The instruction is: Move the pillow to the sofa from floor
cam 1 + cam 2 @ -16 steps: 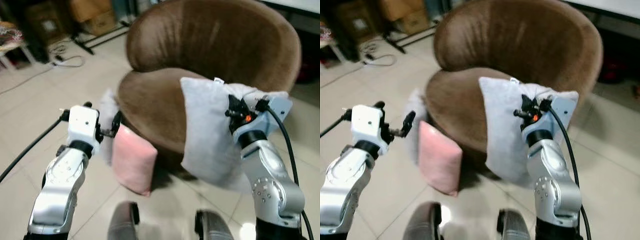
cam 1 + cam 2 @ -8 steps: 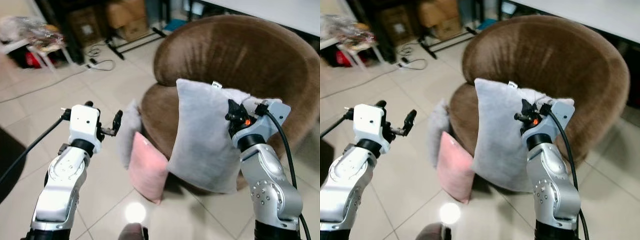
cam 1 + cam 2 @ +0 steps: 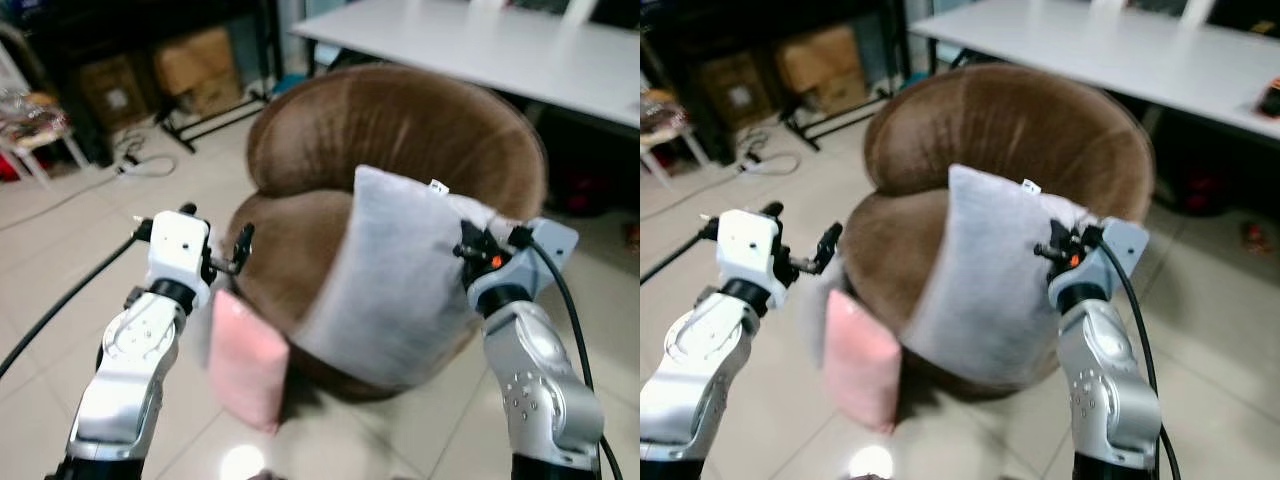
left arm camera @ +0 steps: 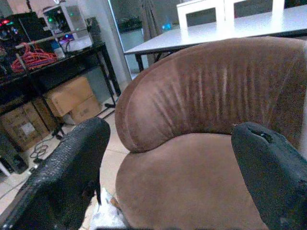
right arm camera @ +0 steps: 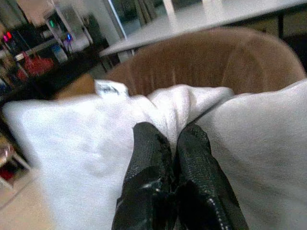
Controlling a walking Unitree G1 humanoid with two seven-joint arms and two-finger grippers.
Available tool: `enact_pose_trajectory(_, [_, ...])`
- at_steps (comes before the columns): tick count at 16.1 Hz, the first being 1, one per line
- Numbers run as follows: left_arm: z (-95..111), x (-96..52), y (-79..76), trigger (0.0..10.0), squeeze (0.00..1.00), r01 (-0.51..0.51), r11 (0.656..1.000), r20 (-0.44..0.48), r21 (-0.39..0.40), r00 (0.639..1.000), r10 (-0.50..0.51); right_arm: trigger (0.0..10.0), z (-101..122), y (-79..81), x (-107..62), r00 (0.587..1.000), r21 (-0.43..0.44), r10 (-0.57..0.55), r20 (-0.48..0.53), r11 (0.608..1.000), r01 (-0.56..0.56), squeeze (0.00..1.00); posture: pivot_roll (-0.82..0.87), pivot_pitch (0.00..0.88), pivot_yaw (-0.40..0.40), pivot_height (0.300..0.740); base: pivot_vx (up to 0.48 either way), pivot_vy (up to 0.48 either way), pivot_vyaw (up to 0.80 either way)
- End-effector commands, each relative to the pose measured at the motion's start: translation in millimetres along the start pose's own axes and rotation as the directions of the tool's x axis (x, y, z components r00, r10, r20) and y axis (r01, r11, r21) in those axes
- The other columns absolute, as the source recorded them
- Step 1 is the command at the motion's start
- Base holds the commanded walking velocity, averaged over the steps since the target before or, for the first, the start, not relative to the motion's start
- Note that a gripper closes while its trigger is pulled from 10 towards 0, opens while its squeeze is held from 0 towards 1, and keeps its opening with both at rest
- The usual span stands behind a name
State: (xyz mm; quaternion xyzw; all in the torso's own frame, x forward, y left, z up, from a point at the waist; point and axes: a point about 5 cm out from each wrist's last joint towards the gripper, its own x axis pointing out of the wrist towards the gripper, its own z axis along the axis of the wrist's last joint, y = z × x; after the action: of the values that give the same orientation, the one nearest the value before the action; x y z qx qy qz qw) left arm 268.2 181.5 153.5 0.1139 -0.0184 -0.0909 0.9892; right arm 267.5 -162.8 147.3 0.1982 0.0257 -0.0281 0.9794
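A large grey pillow [image 3: 390, 280] hangs in the air in front of the round brown sofa chair [image 3: 400, 140], partly over its seat. My right gripper [image 5: 169, 143] is shut on the pillow's top edge, pinching a fold of fabric near a small white tag [image 5: 111, 88]. My left gripper [image 4: 168, 153] is open and holds nothing; it is raised to the left of the seat [image 4: 192, 187], pointing at the chair. A pink pillow [image 3: 245, 365] stands on the floor against the chair's front left, with another pale grey pillow [image 3: 818, 320] behind it.
A white table [image 3: 480, 45] stands behind the chair. Cardboard boxes [image 3: 195, 65], a black rack and cables lie at the far left. Pale floor tiles [image 3: 60, 260] spread to the left and right of the chair.
The view has shifted as I moved. The grey pillow, still held by my right gripper, now hangs higher against the chair, over its seat. My left gripper stays open.
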Motion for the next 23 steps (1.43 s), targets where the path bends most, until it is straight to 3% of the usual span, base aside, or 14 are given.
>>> enact_pose_trajectory(1, [-1, -1.5, 4.6, 10.0, 0.00, -0.017, 1.000, -0.009, -0.002, 1.000, 0.017, 10.0, 5, 8.8, 0.2, 0.999, -0.006, 0.027, 0.035, 1.000, -0.027, 0.00, -0.04, 0.000, 0.069, 0.740, 0.000, 0.000, 0.00])
enact_pose_trajectory(5, [1, -1.9, 7.8, 10.0, 0.00, -0.032, 0.999, 0.004, -0.011, 0.999, 0.032, 10.0, 1, 8.7, -0.8, 0.999, -0.011, 0.018, 0.032, 1.000, -0.018, 0.00, -0.03, 0.000, 0.073, 0.740, 0.000, 0.000, 0.00])
enact_pose_trajectory(9, [0, -5.3, 7.9, 10.0, 0.00, -0.014, 1.000, 0.013, -0.026, 1.000, 0.014, 10.0, -2, 19.6, -0.8, 0.995, -0.088, 0.092, 0.030, 0.992, -0.090, 0.00, -0.02, 0.000, 0.070, 0.740, 0.152, 0.000, 0.37])
enact_pose_trajectory(23, [0, -9.7, 9.4, 10.0, 0.00, 0.018, 0.999, 0.015, -0.027, 1.000, -0.018, 10.0, -9, 24.9, 5.9, 0.994, -0.060, 0.106, 0.001, 0.993, -0.106, 0.00, -0.01, 0.000, 0.069, 0.740, 0.329, 0.000, 0.04])
